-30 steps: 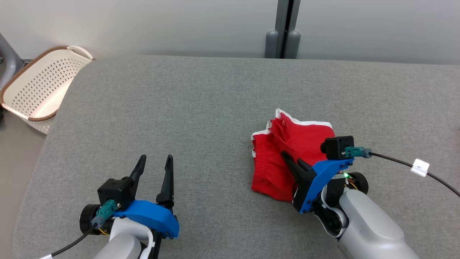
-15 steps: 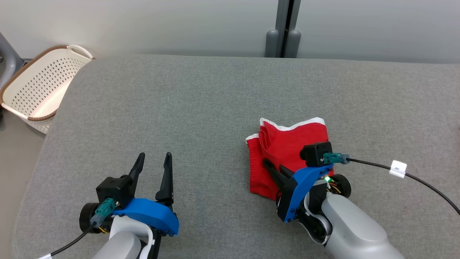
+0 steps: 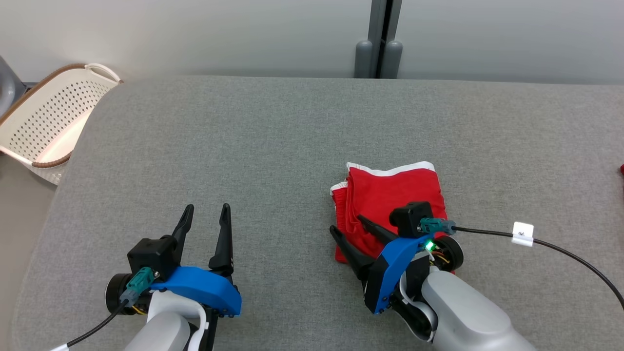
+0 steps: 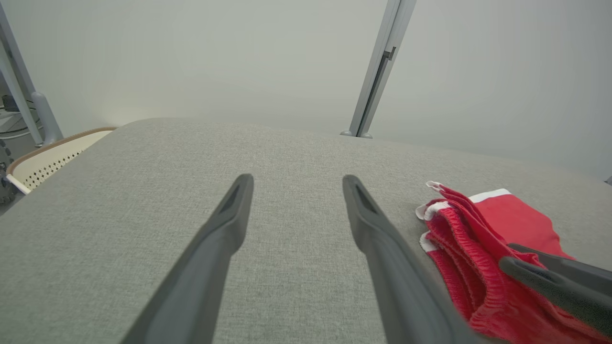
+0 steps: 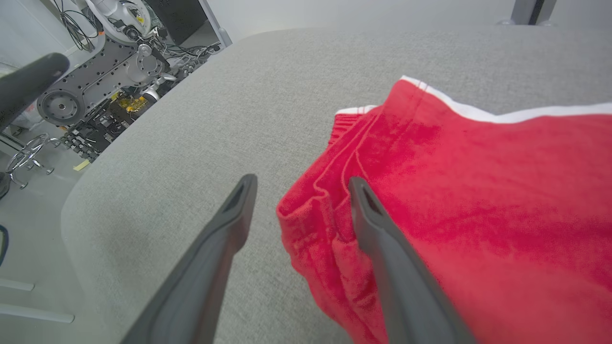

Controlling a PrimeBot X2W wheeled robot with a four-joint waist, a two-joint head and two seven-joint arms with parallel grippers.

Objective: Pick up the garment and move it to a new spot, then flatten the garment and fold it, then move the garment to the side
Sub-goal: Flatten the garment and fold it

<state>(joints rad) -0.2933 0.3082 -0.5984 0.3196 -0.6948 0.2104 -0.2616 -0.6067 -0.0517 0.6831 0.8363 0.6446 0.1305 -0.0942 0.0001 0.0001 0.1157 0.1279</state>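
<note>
- The red garment [image 3: 392,187] with white trim lies folded into a compact, roughly square stack on the grey bench [image 3: 273,136], right of the middle and towards the near side.
- The right hand [image 3: 346,223] sits at the garment's near left corner with its two fingers spread apart, clamped on nothing.
- In the right wrist view the right hand [image 5: 302,179] straddles the folded edge of the garment [image 5: 478,191]. One finger lies over the red cloth and the other over bare bench just beside it.
- Whether the finger over the cloth touches it, I cannot tell.
- The left hand [image 3: 207,208] is at the near left of the bench, well apart from the garment, its fingers apart and holding nothing.
- In the left wrist view the left hand [image 4: 297,180] points across bare bench, with the garment [image 4: 507,224] off to the right and the dark fingers of the right hand [image 4: 550,272] over its near part.
- A black cable [image 3: 575,253] with a white tag [image 3: 522,233] runs from the right wrist across the bench.
- A white perforated basket [image 3: 44,126] with a brown rim stands beside the bench's far left corner.
- A grey post [image 3: 378,34] stands against the wall behind the bench.
</note>
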